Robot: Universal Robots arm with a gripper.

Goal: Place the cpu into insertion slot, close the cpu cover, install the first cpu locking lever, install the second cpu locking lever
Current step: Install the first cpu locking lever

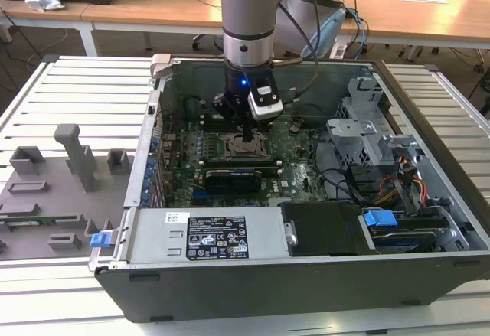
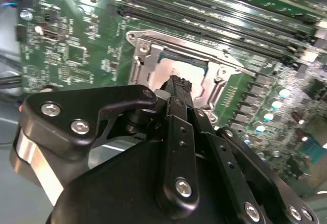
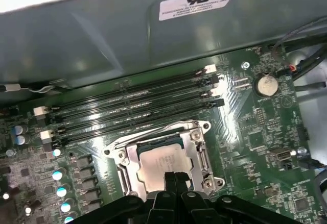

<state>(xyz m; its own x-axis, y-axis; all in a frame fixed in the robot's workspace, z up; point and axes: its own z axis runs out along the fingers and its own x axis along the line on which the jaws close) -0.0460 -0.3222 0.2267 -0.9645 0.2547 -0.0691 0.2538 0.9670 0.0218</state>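
**Gripper pressed together over the seated cpu**

At the exterior view's left, a grey foam tray (image 1: pixel 53 190) with cut-out shapes lies on the slatted surface (image 1: pixel 84 83), just beside the open computer case (image 1: pixel 306 275). Inside the case, near the middle, is the green motherboard (image 1: pixel 298 171), and the arm (image 1: pixel 246 14) comes down from above onto it. The gripper (image 1: pixel 249 131) stands directly over the insertion slot (image 1: pixel 239 147).

In both wrist views the two black fingers (image 3: pixel 171 180) are together, with no gap between them and nothing held, and their tips touch or almost touch the cpu (image 3: pixel 163 160). The cpu lies flat inside the insertion slot (image 3: pixel 166 157), its pale face showing through the window of the cpu cover (image 3: pixel 202 155), which is down around it. In the second wrist view the gripper (image 2: pixel 178 83) hides most of the cpu, and the silvery cpu cover (image 2: pixel 145 66) is seen around the tips.

The long black memory slots (image 3: pixel 133 109) run beside the socket. At the exterior view's right are a metal drive cage (image 1: pixel 367 122) and a bundle of cables (image 1: pixel 398 179).
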